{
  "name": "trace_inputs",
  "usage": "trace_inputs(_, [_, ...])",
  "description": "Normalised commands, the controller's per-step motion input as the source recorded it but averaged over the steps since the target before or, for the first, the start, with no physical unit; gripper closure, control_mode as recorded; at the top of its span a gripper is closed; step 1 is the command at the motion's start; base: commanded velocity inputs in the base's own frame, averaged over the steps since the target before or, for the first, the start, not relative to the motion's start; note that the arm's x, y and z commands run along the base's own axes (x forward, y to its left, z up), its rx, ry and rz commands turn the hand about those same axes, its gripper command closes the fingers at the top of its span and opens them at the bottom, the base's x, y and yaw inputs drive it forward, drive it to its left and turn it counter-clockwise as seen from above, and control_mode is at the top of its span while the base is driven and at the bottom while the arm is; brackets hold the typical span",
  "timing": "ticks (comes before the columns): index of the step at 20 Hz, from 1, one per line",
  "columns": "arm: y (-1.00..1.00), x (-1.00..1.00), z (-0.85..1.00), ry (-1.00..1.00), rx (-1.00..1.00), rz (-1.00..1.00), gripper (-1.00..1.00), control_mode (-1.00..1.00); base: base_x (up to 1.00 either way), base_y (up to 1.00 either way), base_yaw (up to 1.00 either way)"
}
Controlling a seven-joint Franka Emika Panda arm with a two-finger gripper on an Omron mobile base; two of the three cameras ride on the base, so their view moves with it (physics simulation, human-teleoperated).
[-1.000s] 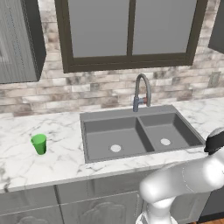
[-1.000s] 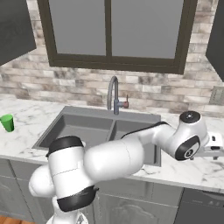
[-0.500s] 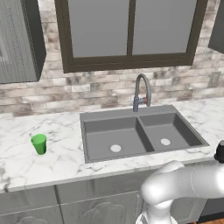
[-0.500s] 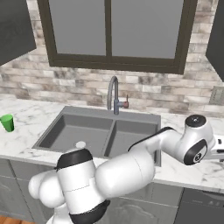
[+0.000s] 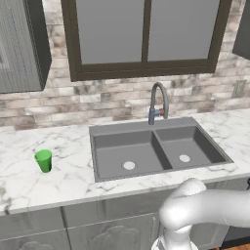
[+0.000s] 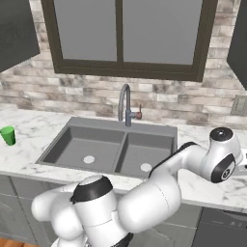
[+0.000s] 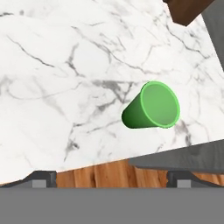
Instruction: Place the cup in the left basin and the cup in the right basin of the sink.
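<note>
In the hand view a green cup (image 7: 151,107) rests on white marble counter, its open mouth turned toward the camera. My gripper (image 7: 113,178) is open above and short of it, fingertips (image 7: 41,177) spread wide with nothing between them. A second green cup (image 5: 43,160) (image 6: 7,135) stands upright on the counter far left of the sink (image 5: 141,128) (image 6: 120,124). Both the left basin (image 5: 117,154) (image 6: 77,144) and the right basin (image 5: 188,144) (image 6: 149,152) hold nothing but their pale drains.
A curved grey faucet (image 5: 157,103) (image 6: 125,103) rises behind the sink's divider. My white arm (image 6: 193,161) reaches across the counter's front right, past the sink. Wooden floor (image 7: 96,173) shows below the counter's edge in the hand view. A brick wall and a window back the counter.
The arm has swung farther right and lower, its hand leaving the right edge of both base views. Neither the left cup nor the sink has moved.
</note>
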Motion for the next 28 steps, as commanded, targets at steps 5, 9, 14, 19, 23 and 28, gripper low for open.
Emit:
trace_inputs(5, [-0.09, 0.22, -0.16, 0.00, 0.00, 0.00, -1.00, -1.00, 0.00, 0.00, 0.00])
trace_inputs(9, [-0.09, 0.16, -0.22, 0.00, 0.00, 0.00, -1.00, -1.00, 0.00, 0.00, 0.00])
trace_inputs(14, [-0.17, 0.02, -0.14, 0.00, -0.01, 0.00, -1.00, -1.00, 0.00, 0.00, 0.00])
trace_inputs(19, [-0.25, 0.00, -0.05, 0.00, -0.03, 0.00, -1.00, -1.00, 0.00, 0.00, 0.00])
trace_inputs(23, [-0.17, 0.00, -0.12, 0.00, 0.00, 0.00, -1.00, -1.00, 0.00, 0.00, 0.00])
trace_inputs(28, [-0.02, 0.09, -0.29, 0.00, 0.00, 0.00, -1.00, -1.00, 0.00, 0.00, 0.00])
